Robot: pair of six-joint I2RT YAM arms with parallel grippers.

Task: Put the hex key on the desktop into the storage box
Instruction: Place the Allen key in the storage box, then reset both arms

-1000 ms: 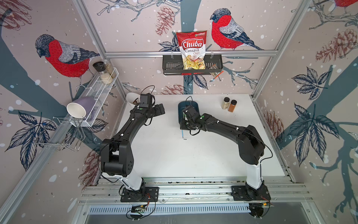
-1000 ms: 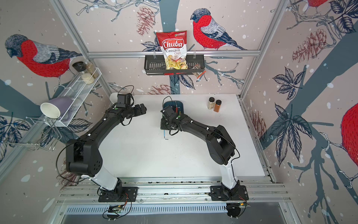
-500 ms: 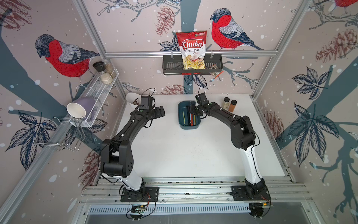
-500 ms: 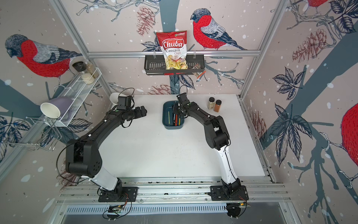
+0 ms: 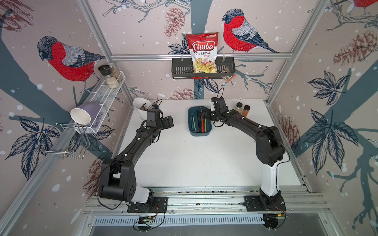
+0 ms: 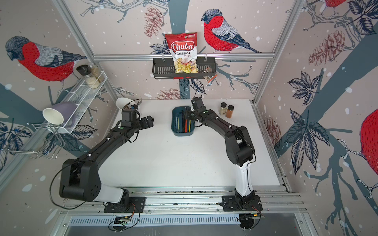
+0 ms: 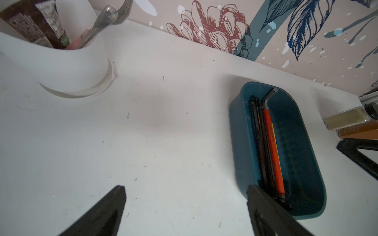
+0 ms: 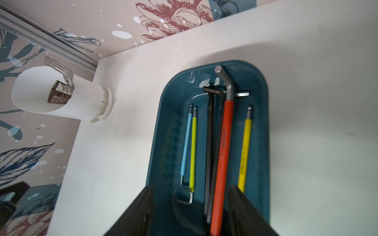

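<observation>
Now | my right gripper (image 8: 191, 190) – jaws apart, gripping nothing, over the storage box (image 8: 159, 126) at the desktop's (image 5: 204, 159) 12 o'clock | orange-sleeved hex key (image 8: 225, 147) lies in the box between my jaws, long axis 12-to-6 | left gripper (image 7: 185, 188) – open, empty, farther off at the box's 9 o'clock

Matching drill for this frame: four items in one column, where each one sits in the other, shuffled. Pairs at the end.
Items
1. chips bag
2. purple mug
3. orange hex key
4. spice jars

Places
a. lying in the storage box
b. on its side on the white wire shelf
c. standing on the desktop, near the back wall
d. in the black wall basket

Pairs: 1-d, 2-b, 3-a, 4-c
</observation>
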